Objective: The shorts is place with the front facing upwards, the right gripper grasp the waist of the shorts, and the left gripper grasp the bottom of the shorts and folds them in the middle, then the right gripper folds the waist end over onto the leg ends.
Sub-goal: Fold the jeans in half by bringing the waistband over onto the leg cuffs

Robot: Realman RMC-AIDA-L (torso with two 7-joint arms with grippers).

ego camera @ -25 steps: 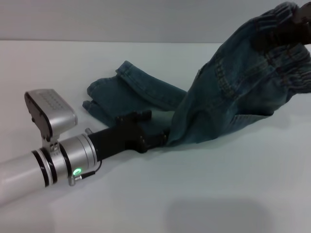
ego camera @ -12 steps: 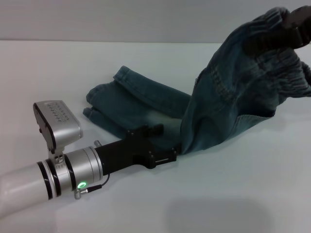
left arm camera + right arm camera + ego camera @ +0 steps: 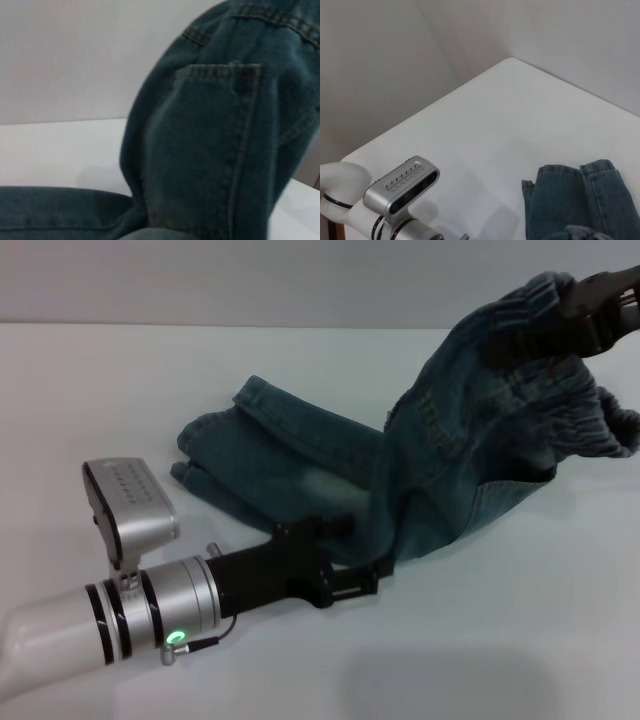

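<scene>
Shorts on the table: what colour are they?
Blue denim shorts, faded pale on the thigh; clearest in the head view.

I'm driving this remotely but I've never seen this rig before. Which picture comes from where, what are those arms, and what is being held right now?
The wide picture comes from a camera on the robot's head, looking down at a white table. The other two come from cameras on each wrist.

The thick silver arm on the left ends in the left gripper. It sits low by the table at the middle of the shorts; it is open and does not grip them.

The slim black clamp at the upper right is the right gripper. It is shut on the waist of the shorts, holding that ruffled end up in the air.

The leg ends lie flat on the table, also visible in the right wrist view. The left wrist view shows mostly hanging denim close up.
</scene>
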